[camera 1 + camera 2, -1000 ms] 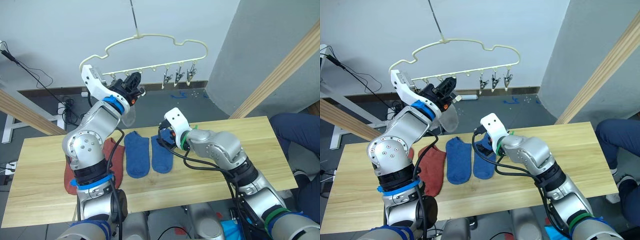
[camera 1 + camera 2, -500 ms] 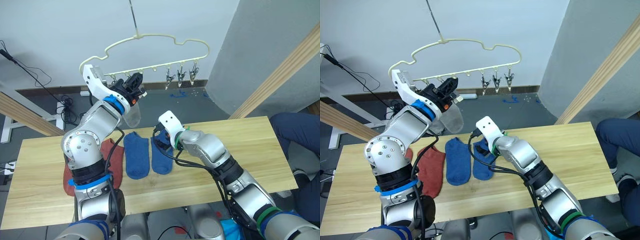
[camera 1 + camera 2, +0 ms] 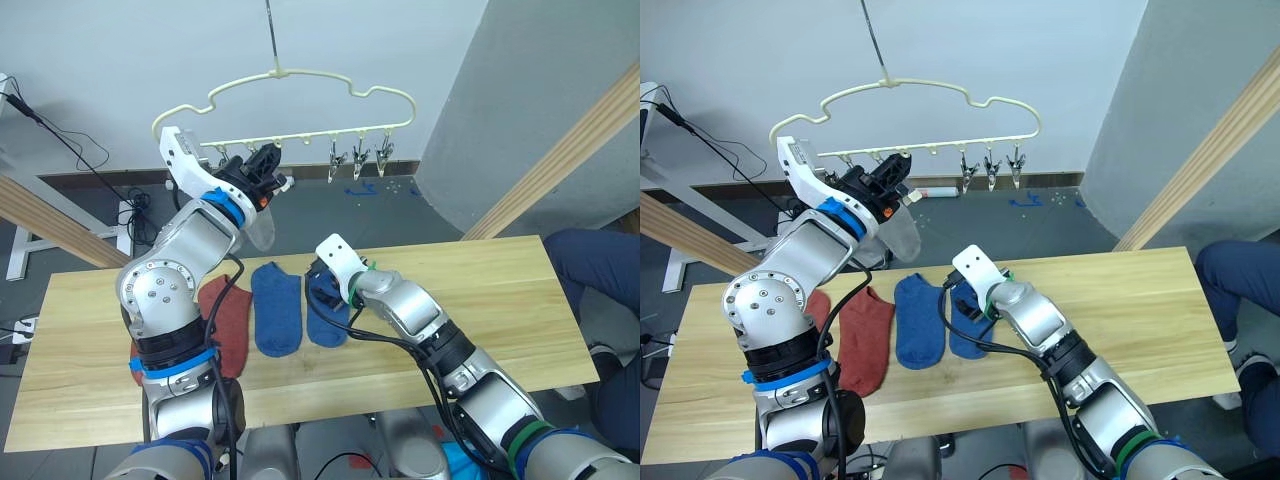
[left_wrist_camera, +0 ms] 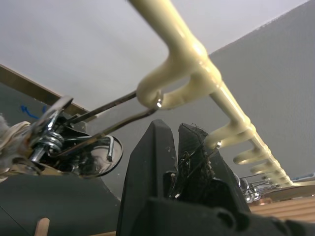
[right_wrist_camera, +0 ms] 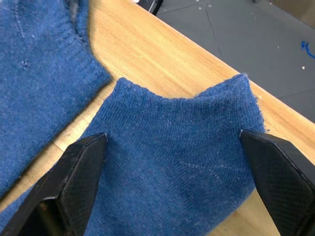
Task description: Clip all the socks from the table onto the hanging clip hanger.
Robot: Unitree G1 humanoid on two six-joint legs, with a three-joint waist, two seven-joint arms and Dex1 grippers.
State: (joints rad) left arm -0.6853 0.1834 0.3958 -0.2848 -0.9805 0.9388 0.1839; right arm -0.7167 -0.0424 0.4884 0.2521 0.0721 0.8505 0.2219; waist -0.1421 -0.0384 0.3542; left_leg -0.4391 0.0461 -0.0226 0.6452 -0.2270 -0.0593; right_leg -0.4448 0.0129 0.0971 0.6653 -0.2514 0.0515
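Left eye view first, going from the robot's left: a rust-red sock (image 3: 228,322) lies on the table (image 3: 480,300), its long axis running from the near edge toward the far edge, with a second rust-red one partly hidden behind the left arm. Beside it lies a blue sock (image 3: 277,308), lengthwise the same way, cuff end toward the far edge. Above these, the left gripper (image 3: 264,172) is raised to the clip hanger (image 3: 300,85), at the clips on the left end of its bar; in the left wrist view its two fingers (image 4: 157,162) stand nearly together. A light grey sock (image 3: 258,226) hangs down just below this gripper, long axis vertical; whether the fingers or a clip (image 4: 47,129) hold it cannot be told. The hanger's bar runs left to right, and three free clips (image 3: 357,160) dangle from its right part.

Further right, the right gripper (image 3: 322,290) is down at the second blue sock (image 3: 325,318), which lies parallel to the first, just beside it. In the right wrist view the fingers (image 5: 78,162) are spread wide, one on each side of the cuff end, gripping nothing.
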